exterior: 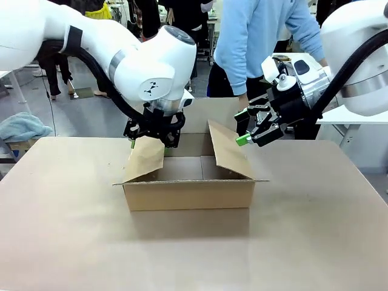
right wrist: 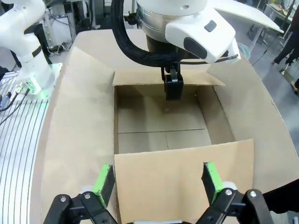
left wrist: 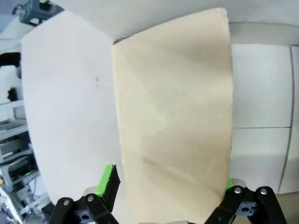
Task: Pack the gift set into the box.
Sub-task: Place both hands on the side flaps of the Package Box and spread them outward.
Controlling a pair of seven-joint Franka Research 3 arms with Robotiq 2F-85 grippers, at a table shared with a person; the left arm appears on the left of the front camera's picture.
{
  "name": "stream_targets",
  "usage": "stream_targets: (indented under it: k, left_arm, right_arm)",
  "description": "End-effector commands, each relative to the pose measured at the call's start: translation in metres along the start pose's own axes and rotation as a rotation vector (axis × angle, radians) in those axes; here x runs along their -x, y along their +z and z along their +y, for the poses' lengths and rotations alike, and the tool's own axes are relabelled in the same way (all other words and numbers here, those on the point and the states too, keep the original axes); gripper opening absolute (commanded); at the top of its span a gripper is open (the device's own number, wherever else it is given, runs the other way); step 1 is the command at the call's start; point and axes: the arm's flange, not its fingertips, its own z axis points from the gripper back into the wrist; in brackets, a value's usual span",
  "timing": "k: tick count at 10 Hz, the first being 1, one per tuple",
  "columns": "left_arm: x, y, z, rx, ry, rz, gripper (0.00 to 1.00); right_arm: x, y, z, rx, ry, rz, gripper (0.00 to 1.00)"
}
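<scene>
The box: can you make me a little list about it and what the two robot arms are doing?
box: open, sitting on the table
inside: bare cardboard floor
left end effector: open, at the top edge of the left flap
right end effector: open, at the top edge of the right flap
person: standing behind the box

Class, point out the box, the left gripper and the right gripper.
box [exterior: 188, 195], front view, on its near wall.
left gripper [left wrist: 168, 183], left wrist view, midway between its fingertips.
right gripper [right wrist: 158, 179], right wrist view, midway between its fingertips.
</scene>
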Motion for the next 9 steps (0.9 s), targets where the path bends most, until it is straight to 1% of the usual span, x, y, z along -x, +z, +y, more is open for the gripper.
stream_targets:
  k: [1, 6, 8, 9]
  left_arm:
    - [0.013, -0.004, 0.022, 0.029, 0.049, -0.045, 1.00]
    - [0.021, 0.010, 0.088, 0.098, 0.187, -0.110, 1.00]
    - [0.027, 0.017, 0.124, 0.175, 0.258, -0.128, 1.00]
    - [0.029, 0.014, 0.146, 0.217, 0.304, -0.113, 1.00]
  right_arm:
    - [0.000, 0.001, 0.000, 0.001, 0.004, 0.004, 1.00]
    - [0.000, 0.001, 0.000, 0.001, 0.004, 0.004, 1.00]
    - [0.000, 0.001, 0.000, 0.001, 0.004, 0.004, 1.00]
    - [0.000, 0.001, 0.000, 0.001, 0.004, 0.004, 1.00]
